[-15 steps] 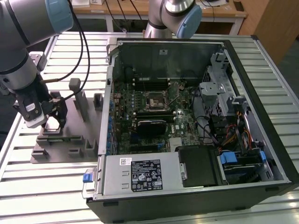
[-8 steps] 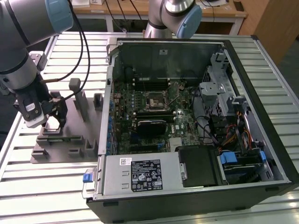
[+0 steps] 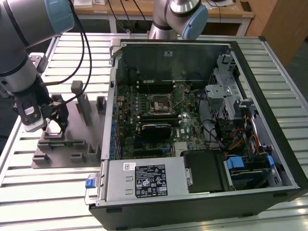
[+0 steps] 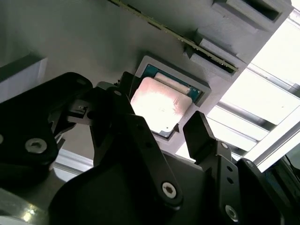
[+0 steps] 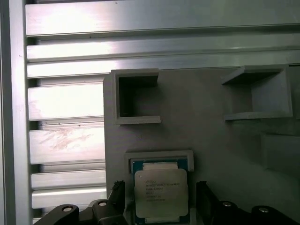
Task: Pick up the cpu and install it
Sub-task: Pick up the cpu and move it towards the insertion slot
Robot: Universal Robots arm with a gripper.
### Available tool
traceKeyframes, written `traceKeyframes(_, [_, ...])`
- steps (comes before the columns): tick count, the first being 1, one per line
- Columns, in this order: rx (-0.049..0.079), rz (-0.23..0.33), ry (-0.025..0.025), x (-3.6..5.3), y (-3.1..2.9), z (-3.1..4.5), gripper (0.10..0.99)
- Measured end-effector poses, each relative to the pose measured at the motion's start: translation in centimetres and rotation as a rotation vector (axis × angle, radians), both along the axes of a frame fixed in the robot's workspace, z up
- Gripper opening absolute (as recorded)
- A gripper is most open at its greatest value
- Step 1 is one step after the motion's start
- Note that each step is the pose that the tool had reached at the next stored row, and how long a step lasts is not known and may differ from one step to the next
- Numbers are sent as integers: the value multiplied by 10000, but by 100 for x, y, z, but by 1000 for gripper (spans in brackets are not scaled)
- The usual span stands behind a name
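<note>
The cpu [image 5: 161, 190] is a small square chip with a silvery top and a green rim. It lies flat in a shallow square pocket of the grey plastic tray [image 5: 211, 150]. In the second wrist view the cpu [image 4: 158, 104] glares bright under the light. My gripper [image 5: 161, 199] is open, with one black finger on each side of the chip and a small gap to each edge. In the exterior view the gripper [image 3: 52, 119] hangs low over the tray [image 3: 72, 147] at that view's left. The metal-framed socket [image 3: 158, 103] sits on the motherboard inside the computer case [image 3: 250, 96].
Upright grey pegs [image 3: 83, 103] and box-shaped holders [image 5: 136, 96] stand on the tray around the gripper. A black cable [image 3: 86, 53] loops from the arm. The table is slatted aluminium [image 5: 65, 145]. A second arm [image 3: 178, 14] stands behind the case.
</note>
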State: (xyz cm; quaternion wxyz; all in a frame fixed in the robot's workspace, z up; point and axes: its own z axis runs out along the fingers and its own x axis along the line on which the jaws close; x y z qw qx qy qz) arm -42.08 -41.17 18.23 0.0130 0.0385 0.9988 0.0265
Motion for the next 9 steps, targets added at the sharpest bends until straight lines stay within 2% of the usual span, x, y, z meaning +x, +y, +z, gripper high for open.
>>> traceKeyframes(9, [1,-8,0,21,0,-1,706])
